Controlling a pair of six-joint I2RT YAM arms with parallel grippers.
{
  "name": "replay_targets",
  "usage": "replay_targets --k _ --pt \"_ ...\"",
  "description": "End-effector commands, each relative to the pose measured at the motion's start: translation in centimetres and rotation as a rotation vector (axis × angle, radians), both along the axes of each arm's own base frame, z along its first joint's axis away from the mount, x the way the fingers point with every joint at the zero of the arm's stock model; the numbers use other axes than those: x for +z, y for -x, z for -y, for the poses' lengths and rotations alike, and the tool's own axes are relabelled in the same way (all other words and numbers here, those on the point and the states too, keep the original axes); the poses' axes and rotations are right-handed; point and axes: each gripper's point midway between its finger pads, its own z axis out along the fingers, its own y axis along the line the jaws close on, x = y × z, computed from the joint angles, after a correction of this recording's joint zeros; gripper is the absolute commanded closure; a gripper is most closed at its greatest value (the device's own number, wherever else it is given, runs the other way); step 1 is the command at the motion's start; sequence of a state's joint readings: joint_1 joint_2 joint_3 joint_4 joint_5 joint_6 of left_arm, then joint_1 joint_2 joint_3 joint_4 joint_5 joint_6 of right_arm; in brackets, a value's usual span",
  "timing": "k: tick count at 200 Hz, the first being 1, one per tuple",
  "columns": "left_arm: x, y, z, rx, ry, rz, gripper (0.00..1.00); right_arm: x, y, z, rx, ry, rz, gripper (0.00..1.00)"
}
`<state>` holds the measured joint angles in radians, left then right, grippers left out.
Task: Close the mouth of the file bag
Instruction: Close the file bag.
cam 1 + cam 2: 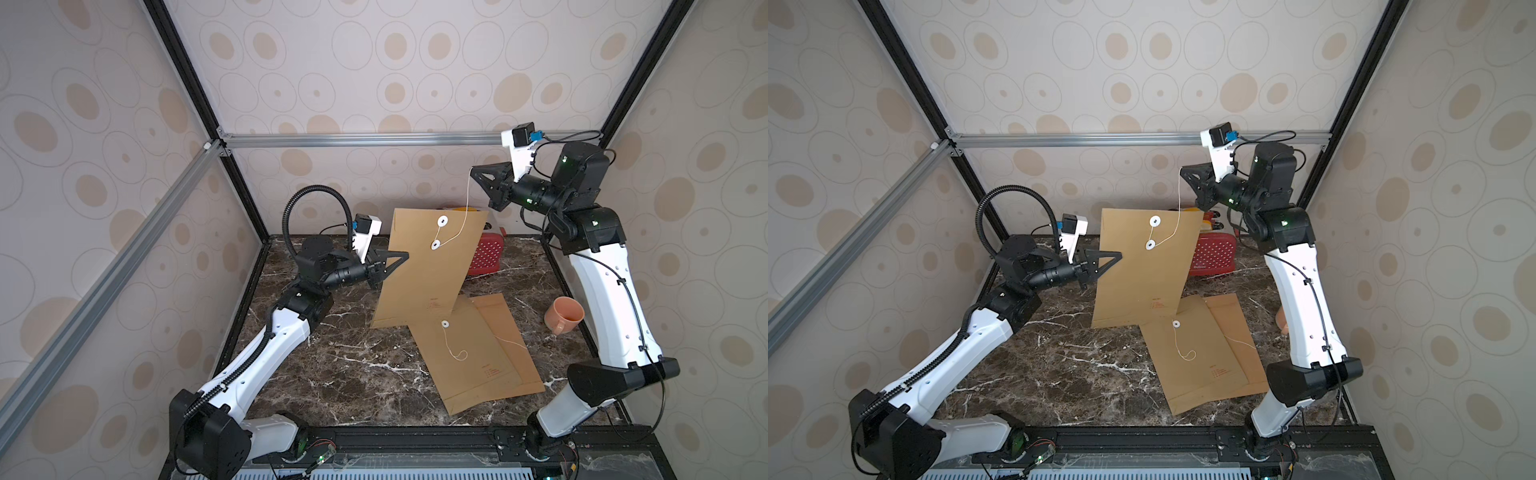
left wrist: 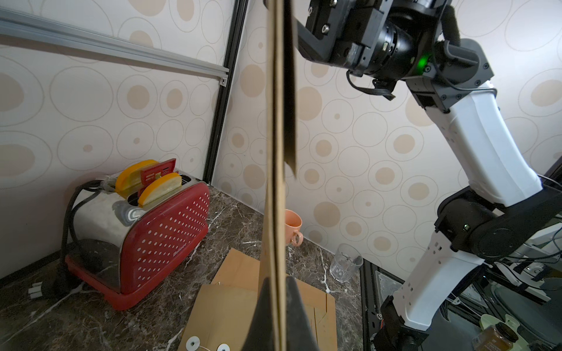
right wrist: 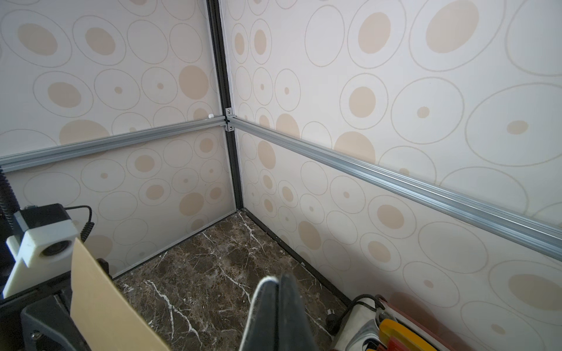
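Observation:
A brown kraft file bag [image 1: 432, 266] [image 1: 1142, 266] stands nearly upright over the marble table. My left gripper [image 1: 405, 255] [image 1: 1119, 255] is shut on its left edge. In the left wrist view the bag [image 2: 278, 152] is edge-on between the fingers of that gripper [image 2: 278, 304], and its flap [image 2: 290, 91] stands slightly off the body. A white string [image 1: 466, 212] [image 1: 1177, 216] runs from the lower white button [image 1: 435, 244] up to my right gripper [image 1: 473, 170] [image 1: 1182, 170], which is shut on it, above and right of the bag. The string [image 3: 255, 297] shows along a finger of the right gripper [image 3: 278, 278].
Two more kraft bags [image 1: 469, 353] lie flat on the table, front right. A red toaster [image 1: 486, 253] [image 2: 146, 237] stands behind the held bag. An orange mug [image 1: 563, 316] sits by the right arm, with a clear glass [image 2: 345, 267] near it.

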<state>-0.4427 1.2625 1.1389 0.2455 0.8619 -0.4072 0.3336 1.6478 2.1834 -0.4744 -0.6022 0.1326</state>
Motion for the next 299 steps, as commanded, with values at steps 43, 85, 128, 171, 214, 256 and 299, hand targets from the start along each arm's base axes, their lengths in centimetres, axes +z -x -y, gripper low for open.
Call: replay_targets --k 43,85,128,171,214,256,299 --pt "2.5 1.4 0.8 -0.033 0.013 0.078 1.00 3.2 0.7 -1.2 0.052 -0.077 0.063 1.00" --pt "2.5 1.6 1.1 -0.044 0.010 0.077 1.00 3.9 0.8 -1.6 0.074 -0.108 0.075 1.00" --pt "2.4 1.7 1.1 -0.044 0.004 0.079 1.00 3.3 1.3 -2.3 0.091 -0.087 0.062 1.00" --pt "2.1 1.4 1.2 -0.037 -0.004 0.066 1.00 2.5 3.7 -3.8 0.139 -0.040 0.075 1.00" --pt "1.7 1.2 1.4 -0.040 -0.008 0.055 1.00 0.9 7.0 -6.8 0.223 0.033 0.098 1.00" --pt "1.4 1.1 1.5 -0.044 -0.015 0.050 1.00 -0.4 8.8 -9.3 0.306 0.061 0.081 1.00" --pt "1.3 1.0 1.6 -0.047 -0.016 0.044 1.00 0.2 11.1 -11.1 0.393 0.053 0.100 1.00"
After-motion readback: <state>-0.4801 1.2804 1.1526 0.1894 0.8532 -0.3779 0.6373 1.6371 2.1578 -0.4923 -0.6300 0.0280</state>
